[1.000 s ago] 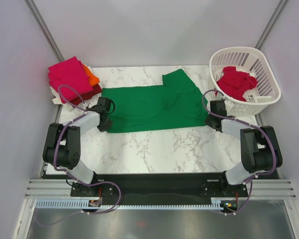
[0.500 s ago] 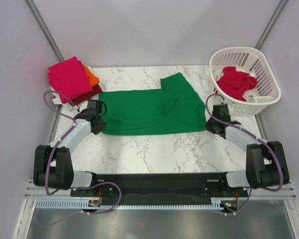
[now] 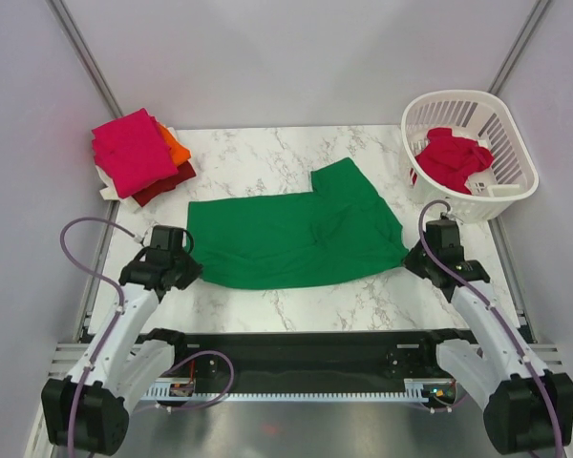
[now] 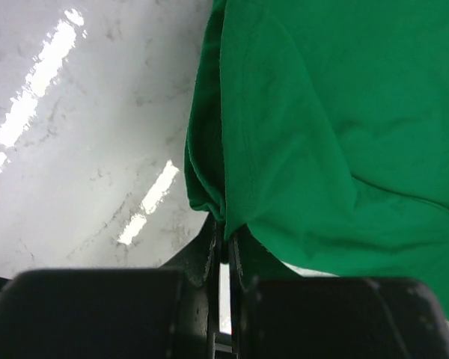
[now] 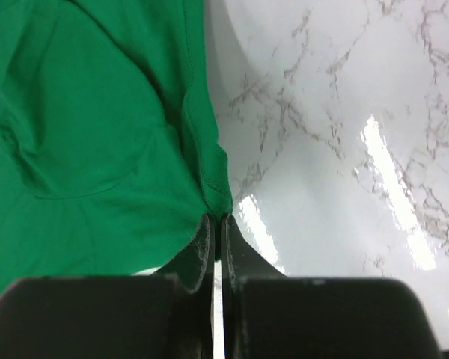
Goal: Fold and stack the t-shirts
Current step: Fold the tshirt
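A bright green t-shirt [image 3: 291,234] lies spread across the middle of the marble table, one part reaching toward the back. My left gripper [image 3: 184,269] is shut on its near left corner, seen in the left wrist view [image 4: 223,232]. My right gripper [image 3: 411,253] is shut on its near right corner, seen in the right wrist view [image 5: 215,221]. A pile of magenta-pink [image 3: 129,151], orange [image 3: 175,146] and dark red [image 3: 167,183] shirts sits at the back left. A red shirt [image 3: 451,157] lies in the basket.
The white slatted laundry basket [image 3: 503,114] stands at the back right corner. Grey walls close in the table on three sides. Bare marble [image 3: 296,296] shows between the green shirt and the near edge.
Both grippers have pulled the green shirt's near edge toward the front of the table. The shirt slid nearer with them.
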Controlling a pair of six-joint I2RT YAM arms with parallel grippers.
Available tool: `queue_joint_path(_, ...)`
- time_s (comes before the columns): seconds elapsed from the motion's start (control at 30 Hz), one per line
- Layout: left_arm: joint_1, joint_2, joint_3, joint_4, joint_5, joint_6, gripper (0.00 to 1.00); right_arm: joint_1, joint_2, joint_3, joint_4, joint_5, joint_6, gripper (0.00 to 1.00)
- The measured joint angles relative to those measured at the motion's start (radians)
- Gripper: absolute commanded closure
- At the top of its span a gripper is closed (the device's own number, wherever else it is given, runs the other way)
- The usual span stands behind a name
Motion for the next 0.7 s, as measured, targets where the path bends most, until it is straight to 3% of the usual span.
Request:
queue_joint_path(0.03,-0.006,-0.021,0.0,-0.01,0.016,-0.008,0.84,0.002,-0.031,0.0,-0.025,-0.005,0.006,1.0)
queue_joint_path(0.07,-0.011,-0.034,0.0,-0.019,0.026,-0.013,0.74,0.004,-0.056,0.0,-0.046,-0.013,0.012,0.84)
queue_joint_path(0.1,-0.014,-0.042,0.0,-0.029,0.042,-0.02,0.48,0.004,-0.082,0.001,-0.069,-0.02,0.021,0.73)
queue_joint_path(0.13,-0.016,-0.047,0.0,-0.041,0.06,-0.024,0.34,0.004,-0.103,0.004,-0.094,-0.023,0.021,0.61)
queue_joint_path(0.17,-0.016,-0.052,0.0,-0.054,0.082,-0.032,0.22,0.004,-0.117,0.01,-0.117,-0.026,0.028,0.26)
queue_joint_path(0.2,-0.017,-0.058,0.001,-0.07,0.103,-0.037,0.07,0.005,-0.13,0.022,-0.149,-0.026,0.033,0.12)
queue_joint_path(0.27,-0.017,-0.082,0.01,-0.113,0.126,-0.05,0.01,0.006,-0.154,0.056,-0.203,-0.026,0.027,0.02)
queue_joint_path(0.43,-0.017,-0.177,0.146,-0.268,0.117,-0.049,0.0,0.008,-0.199,0.173,-0.271,-0.007,0.02,0.03)
queue_joint_path(0.53,-0.017,-0.187,0.253,-0.289,0.064,-0.022,0.0,0.008,-0.177,0.234,-0.227,-0.009,0.003,0.04)
queue_joint_path(0.6,-0.017,-0.134,0.302,-0.271,0.034,0.016,0.0,0.008,-0.105,0.262,-0.163,-0.043,-0.016,0.04)
queue_joint_path(0.7,-0.016,0.039,0.366,-0.215,0.013,0.08,0.03,0.017,0.136,0.377,-0.091,-0.104,-0.058,0.04)
